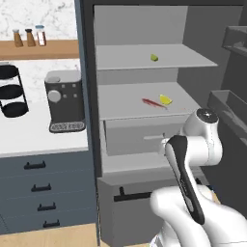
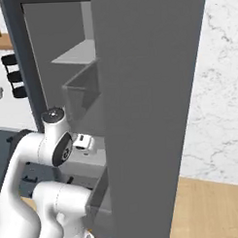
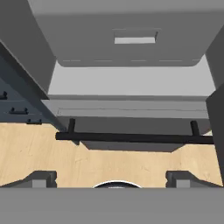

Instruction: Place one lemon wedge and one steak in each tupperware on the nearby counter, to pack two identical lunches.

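- The steak [image 1: 153, 102], a small flat reddish-brown slab, lies on the middle grey shelf [image 1: 125, 99] of the open grey fridge, just left of a yellow lemon wedge [image 1: 165, 100].
- A second, greener wedge [image 1: 154, 58] sits alone on the shelf above.
- My gripper [image 3: 111, 179] points lower than both, at the fridge's bottom part: my two dark finger tips [image 3: 41, 178] stand wide apart at the bottom of the hand view, with nothing between them.
- Beyond them I see a long black bar handle [image 3: 133, 138] on the grey bottom drawer, the pale wooden floor [image 3: 39, 148] under it, and a grey drawer front with a recessed grip [image 3: 134, 37] above.
- So the steak lies on the shelf over that drawer front, well apart from my fingers.
- To the left of the fridge, the white marble-look counter [image 1: 29, 135] over dark blue-grey drawers carries a grey coffee machine [image 1: 63, 100] and a black tiered stand [image 1: 11, 90].
- A wooden ledge [image 1: 48, 48] above holds three small bottles [image 1: 29, 37].
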